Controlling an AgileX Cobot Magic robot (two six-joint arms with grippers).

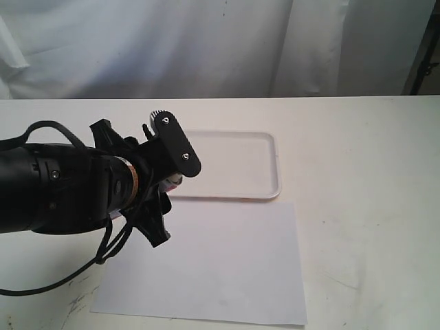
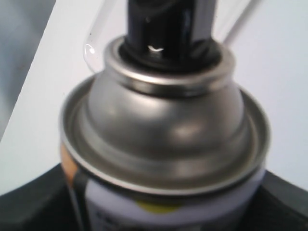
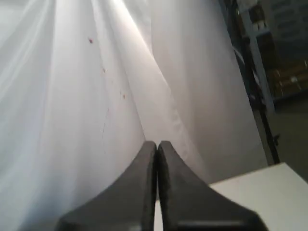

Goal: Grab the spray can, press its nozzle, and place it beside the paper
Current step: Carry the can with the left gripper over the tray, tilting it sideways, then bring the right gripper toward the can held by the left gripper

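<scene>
The spray can (image 2: 163,130) fills the left wrist view: silver shoulder, white body with an orange and a yellow-green dot, and the black nozzle (image 2: 163,24) on top. My left gripper (image 2: 159,214) is shut on the can's body, dark fingers (image 2: 29,207) at both sides. In the exterior view the left gripper (image 1: 168,185) hangs above the table at the tray's left end. Only a sliver of the can (image 1: 172,183) shows between the fingers. The paper (image 1: 220,268) lies flat in front of it. My right gripper (image 3: 157,144) is shut and empty, facing the curtain.
A white tray (image 1: 276,172) with a raised rim lies just behind the paper, touching its far edge. A white curtain (image 1: 206,48) hangs behind the table. The left arm's black cable (image 1: 103,254) loops down over the table at the left.
</scene>
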